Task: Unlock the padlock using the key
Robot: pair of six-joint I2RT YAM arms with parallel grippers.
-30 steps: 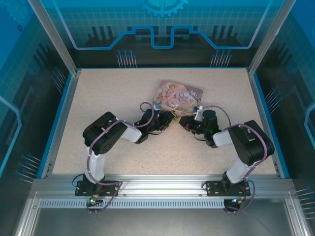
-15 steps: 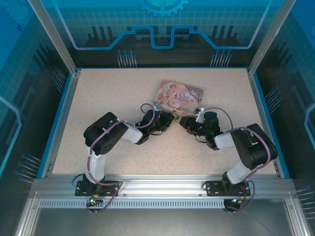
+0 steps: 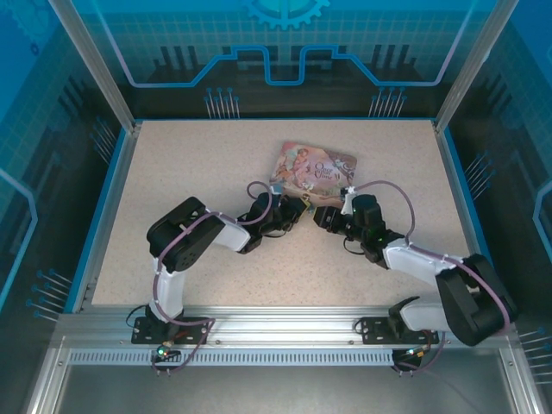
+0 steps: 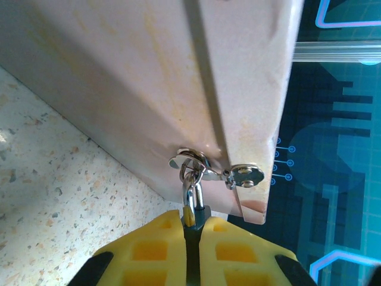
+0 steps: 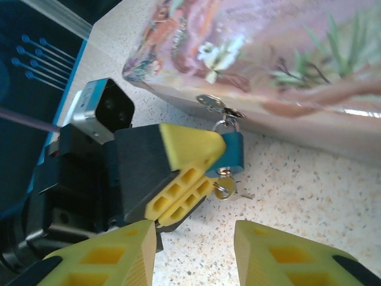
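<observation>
The padlock (image 5: 230,152) has a small blue body, and its silver shackle (image 4: 191,192) is hooked through the metal hasp (image 4: 196,162) of the pink box (image 3: 312,166). My left gripper (image 4: 191,221) is shut on the padlock body, its yellow fingers (image 5: 186,156) pinching it from the left in the right wrist view. The key (image 5: 225,186) sticks out of the padlock's underside, its round head just above the table. My right gripper (image 5: 193,253) stands open a little in front of the key, touching nothing. Seen from above, both grippers (image 3: 306,213) meet at the box's near edge.
The pink illustrated box lies flat on the speckled table (image 3: 198,172), right behind the padlock. Blue walls and an aluminium frame (image 3: 276,323) ring the table. Free tabletop lies to the left, right and front of the arms.
My right gripper has opened, let go of the key and drawn back slightly; its arm has swung out to the right. The left gripper keeps its grip on the padlock.
</observation>
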